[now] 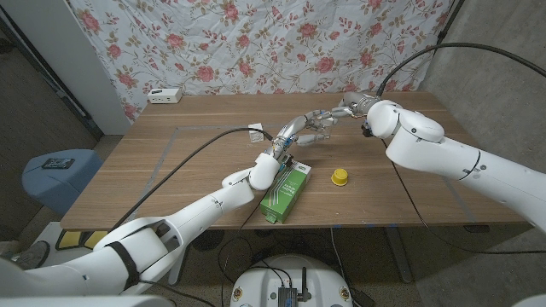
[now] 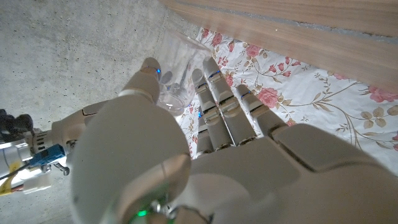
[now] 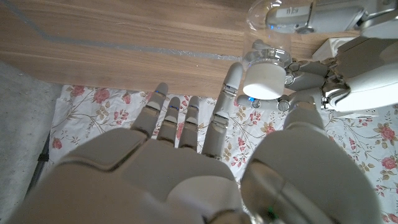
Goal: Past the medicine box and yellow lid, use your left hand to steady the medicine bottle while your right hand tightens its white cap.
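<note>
A clear medicine bottle [image 1: 314,135] is lifted off the table's far middle, tipped on its side. My left hand [image 1: 293,136] grips its body between thumb and fingers [image 2: 214,99], and the bottle [image 2: 177,74] shows see-through there. Its white cap [image 3: 264,81] faces my right hand [image 1: 341,111], whose thumb and a finger [image 3: 229,84] close on either side of the cap. In the right wrist view the left hand [image 3: 351,68] wraps the bottle [image 3: 277,15]. The green medicine box [image 1: 286,192] and the yellow lid [image 1: 339,176] lie nearer the front edge.
A small white object [image 1: 255,130] sits on the wooden table [image 1: 171,170] left of the hands. A white power strip [image 1: 165,95] lies at the far left edge. Grey tape lines mark the tabletop. A blue stool [image 1: 55,170] stands left of the table.
</note>
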